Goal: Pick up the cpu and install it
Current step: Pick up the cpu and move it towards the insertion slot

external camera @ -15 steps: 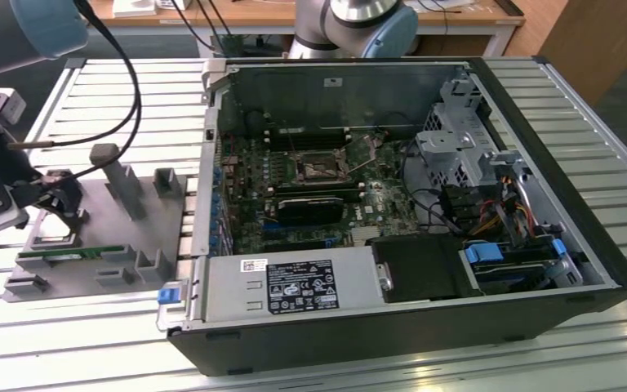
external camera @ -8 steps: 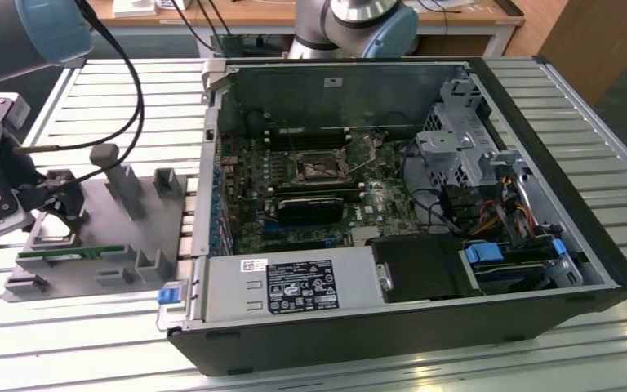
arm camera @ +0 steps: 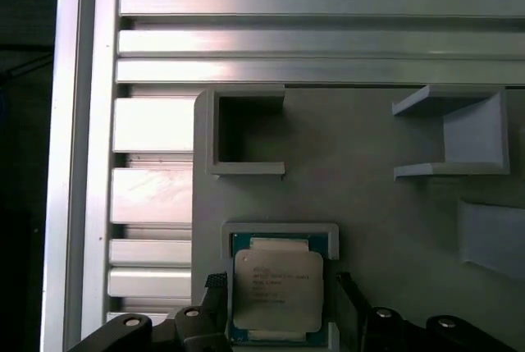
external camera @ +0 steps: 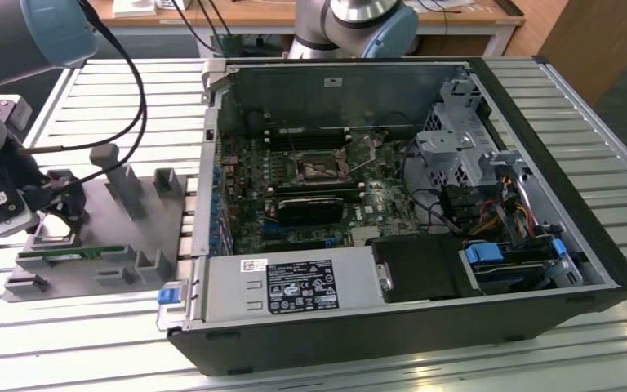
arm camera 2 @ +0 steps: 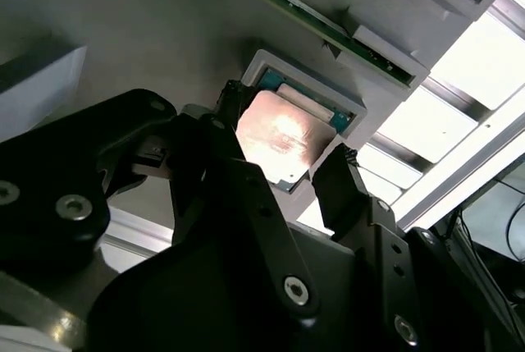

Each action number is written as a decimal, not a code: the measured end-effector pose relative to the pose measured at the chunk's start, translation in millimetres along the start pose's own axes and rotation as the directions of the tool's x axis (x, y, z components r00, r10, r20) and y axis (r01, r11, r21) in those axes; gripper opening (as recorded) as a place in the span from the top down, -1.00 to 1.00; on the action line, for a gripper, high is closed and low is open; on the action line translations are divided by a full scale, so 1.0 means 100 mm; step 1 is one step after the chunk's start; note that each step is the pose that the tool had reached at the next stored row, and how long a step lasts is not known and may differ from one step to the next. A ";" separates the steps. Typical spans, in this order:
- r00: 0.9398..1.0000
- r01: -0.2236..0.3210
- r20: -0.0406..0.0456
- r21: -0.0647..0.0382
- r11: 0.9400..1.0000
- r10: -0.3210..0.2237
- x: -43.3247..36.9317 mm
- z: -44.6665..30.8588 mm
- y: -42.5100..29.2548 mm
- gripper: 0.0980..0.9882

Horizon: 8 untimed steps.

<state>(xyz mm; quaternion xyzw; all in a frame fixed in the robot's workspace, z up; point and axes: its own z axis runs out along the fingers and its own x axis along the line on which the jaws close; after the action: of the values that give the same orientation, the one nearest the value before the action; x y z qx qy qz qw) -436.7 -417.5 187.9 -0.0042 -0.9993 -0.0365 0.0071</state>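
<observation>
Cpu point(arm camera: 275, 290) lies in grey tray point(arm camera: 385, 212) recess.

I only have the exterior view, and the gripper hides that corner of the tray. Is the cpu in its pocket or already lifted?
Observer: In its pocket. In the first wrist view the cpu lies flat in a square recess of the grey tray.
Operator: Where is the gripper relative to it?
Observer: In the second wrist view the gripper straddles it, one finger on each of two opposite sides.
Operator: Closed on it?
Observer: It looks open: the first wrist view shows a slim gap beside the cpu.
</observation>
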 end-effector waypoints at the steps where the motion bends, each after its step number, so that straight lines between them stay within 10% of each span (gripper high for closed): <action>1: 1.000 0.001 0.000 0.000 1.000 -0.001 0.000 0.005 0.000 -0.20; 8: 1.000 0.002 0.000 0.000 1.000 -0.002 -0.002 0.033 -0.002 -0.16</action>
<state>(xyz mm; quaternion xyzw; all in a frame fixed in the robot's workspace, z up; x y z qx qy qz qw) -436.6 -417.5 184.7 -0.0030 -0.9993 -0.0367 0.0073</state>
